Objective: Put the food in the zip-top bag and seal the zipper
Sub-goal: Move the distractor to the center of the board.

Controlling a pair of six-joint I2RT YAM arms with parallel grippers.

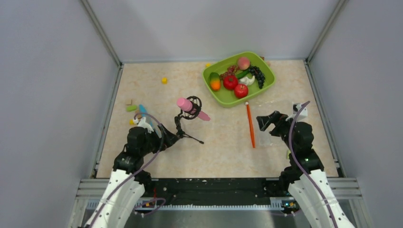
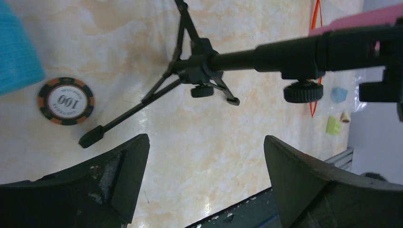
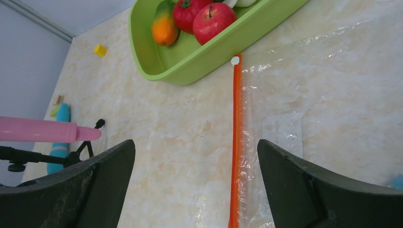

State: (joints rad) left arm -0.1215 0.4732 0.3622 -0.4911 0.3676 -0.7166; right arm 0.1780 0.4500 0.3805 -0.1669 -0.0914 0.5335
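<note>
Over on the right of the worktop [image 1: 214, 152], the zip-top bag [image 1: 280, 124] lies flat and see-through. Its zipper [image 1: 250, 124] runs away from the arms, far end just beside the green tray [image 1: 227, 103]. All the food [image 1: 231, 81] sits in that tray, red apple, tomato, peach [image 1: 244, 63], grapes [image 1: 257, 73], none of it bagged yet. Above the zipper hovers the right gripper [image 3: 195, 147], fingers spread wide with nothing between them. Across the way the left gripper [image 2: 205, 142] is spread and empty too, low by the black tripod [image 2: 199, 71] that carries a pink tube [image 1: 190, 107].

Now the hazards. That film is thin and pressed to the worktop, so a pinch may catch both layers at once, or simply skid and drag the whole bag along, and then the mouth never opens. It looks light enough to slide at any nudge, and with one end so close to the tray, a shove could tuck it under the rim. On the left, the tripod's legs stand right in front of those fingers, so any reach toward the tray risks clipping a leg and tipping the stand. And the apple and tomato look round and smooth: with a loose grip, one could roll away across the worktop.
</note>
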